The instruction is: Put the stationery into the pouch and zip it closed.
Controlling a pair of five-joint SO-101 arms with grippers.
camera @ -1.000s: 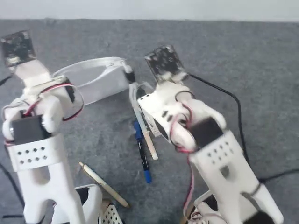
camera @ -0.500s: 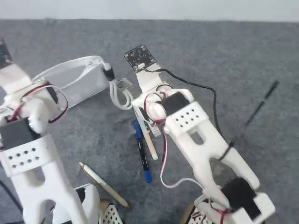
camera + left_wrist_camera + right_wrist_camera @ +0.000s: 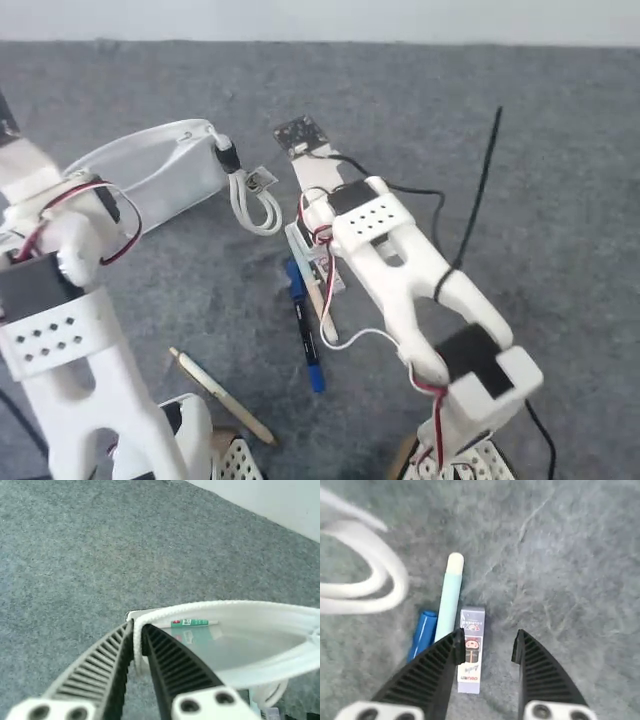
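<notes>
While the left pincer (image 3: 136, 628) is clamping its fingers together on the zip-edged rim of the clear pouch (image 3: 235, 606), the pouch is lying open on the grey worktop (image 3: 560, 200), toward the far left in the high view. A green-labelled item (image 3: 190, 623) is showing inside the pouch, near the gripped end. A white cord loop (image 3: 255, 205) is trailing from the pouch's other end. The right pincer (image 3: 488, 641) is hanging with its fingers apart, close over a small grey box (image 3: 471, 667); one finger is overlapping the box's edge, and contact cannot be confirmed. A pale stick (image 3: 450, 595) is lying just beside the box, and a blue pen (image 3: 422, 632) is lying alongside the stick. A beige pen (image 3: 220, 395) is lying well apart from these, nearer the arm bases.
</notes>
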